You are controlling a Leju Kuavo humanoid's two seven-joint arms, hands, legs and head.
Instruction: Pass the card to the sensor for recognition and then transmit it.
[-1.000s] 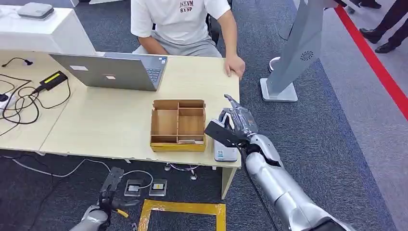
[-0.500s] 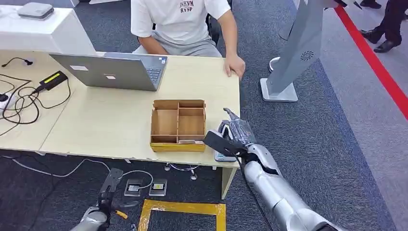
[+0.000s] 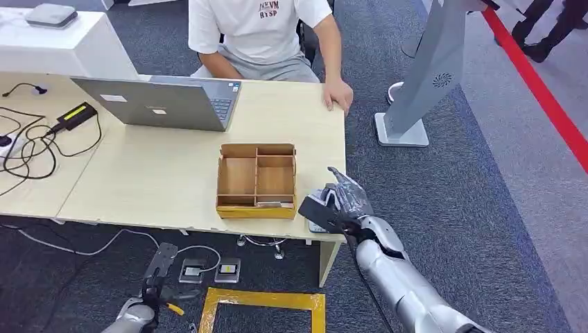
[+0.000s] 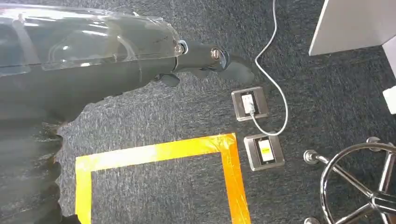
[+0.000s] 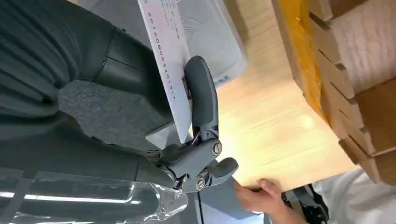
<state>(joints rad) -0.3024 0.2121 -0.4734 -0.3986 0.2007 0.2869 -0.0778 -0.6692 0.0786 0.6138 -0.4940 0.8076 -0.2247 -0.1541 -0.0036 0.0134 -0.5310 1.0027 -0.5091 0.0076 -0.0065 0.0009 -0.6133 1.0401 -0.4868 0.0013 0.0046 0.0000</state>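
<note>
The right hand (image 3: 344,201) holds the card (image 5: 167,56) pinched along one long edge; in the right wrist view the thumb presses across the printed face and the darker fingers (image 5: 205,161) back it from behind. The card hangs just above the grey sensor (image 5: 210,42), which lies flat on the counter (image 3: 166,173) near its corner, beside the cardboard tray (image 3: 256,180).

Assessment: the card looks thin, light, stiff and smooth-faced. It should keep its shape under a pinch, but is likely to slide or pivot if the pressure falls off. The present hold near the edge leaves most of the face free for reading, which suits the task. For the handover, the free far edge is the sensible place for another hand to take it.

The left hand (image 4: 205,58) hangs low over the carpet, fingers released and holding nothing. A person's hand (image 3: 338,94) rests on the counter's far edge.
</note>
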